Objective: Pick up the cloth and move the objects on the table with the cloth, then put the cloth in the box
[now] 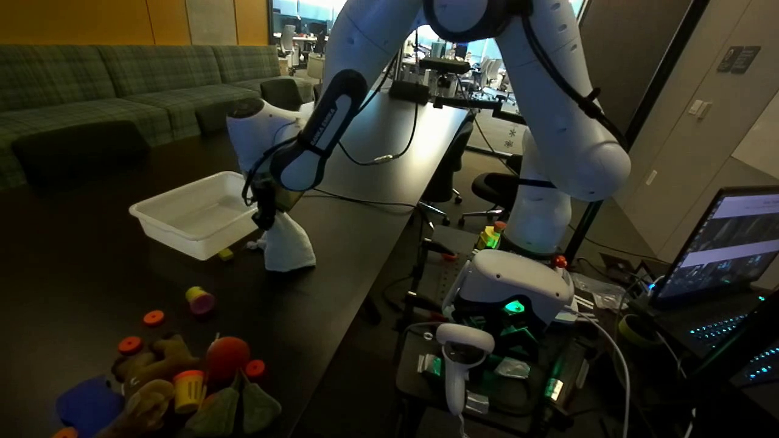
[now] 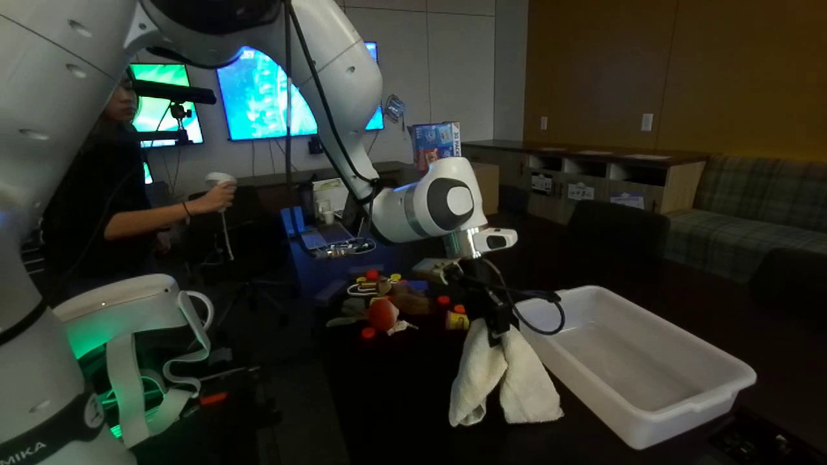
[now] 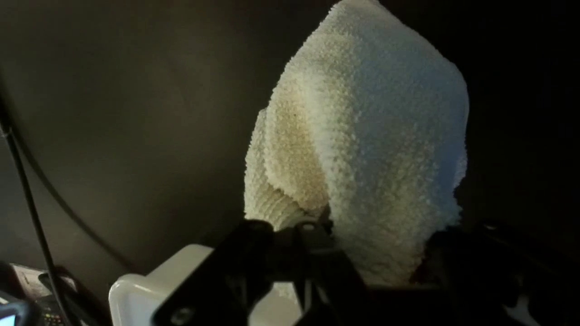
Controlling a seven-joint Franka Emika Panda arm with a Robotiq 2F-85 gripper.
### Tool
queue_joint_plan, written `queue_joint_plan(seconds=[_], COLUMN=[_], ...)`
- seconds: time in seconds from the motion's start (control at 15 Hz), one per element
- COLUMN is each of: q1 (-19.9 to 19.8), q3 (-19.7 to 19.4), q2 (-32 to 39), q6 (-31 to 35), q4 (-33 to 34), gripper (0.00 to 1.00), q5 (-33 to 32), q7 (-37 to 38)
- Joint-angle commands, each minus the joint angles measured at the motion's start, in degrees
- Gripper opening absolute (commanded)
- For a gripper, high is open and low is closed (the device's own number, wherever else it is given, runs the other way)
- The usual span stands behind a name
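Note:
My gripper [image 1: 265, 214] is shut on the white cloth [image 1: 288, 244], which hangs down from the fingers in folds. In an exterior view the gripper [image 2: 496, 326] and the cloth [image 2: 478, 378] are close beside the white box [image 2: 601, 394]. In the wrist view the cloth [image 3: 362, 127] is bunched between the fingers [image 3: 376, 253]. I cannot tell whether its lower edge touches the table. The box [image 1: 173, 234] looks empty; its corner [image 3: 181, 262] shows in the wrist view. A small yellow piece [image 1: 226, 254] lies by the box, and a yellow and pink tub [image 1: 199, 300] lies farther off.
A pile of toys lies at one end of the dark table: a red ball [image 1: 227, 358], a brown plush [image 1: 164, 359], a yellow tub [image 1: 189, 390], a blue piece [image 1: 90, 404] and orange lids [image 1: 154, 317]. A black cable [image 1: 365, 201] crosses the table.

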Motion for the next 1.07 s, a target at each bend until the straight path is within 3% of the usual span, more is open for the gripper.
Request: queue_joint_plan(seconds=[0.0, 0.47, 0.73, 1.0], q1=[2.3, 0.5, -0.4, 0.6], q3=[-3.1, -4.1, -3.3, -1.9], q2=[12.6, 30.2, 33.1, 33.7], q6=[-4.2, -13.2, -18.4, -19.6], q4=[11.7, 30.0, 36.8, 40.1], gripper=[0.15, 0.15, 0.15, 0.15], q5=[-0.3, 2.6, 3.6, 3.7], q7=[2.7, 1.5, 1.4, 1.0])
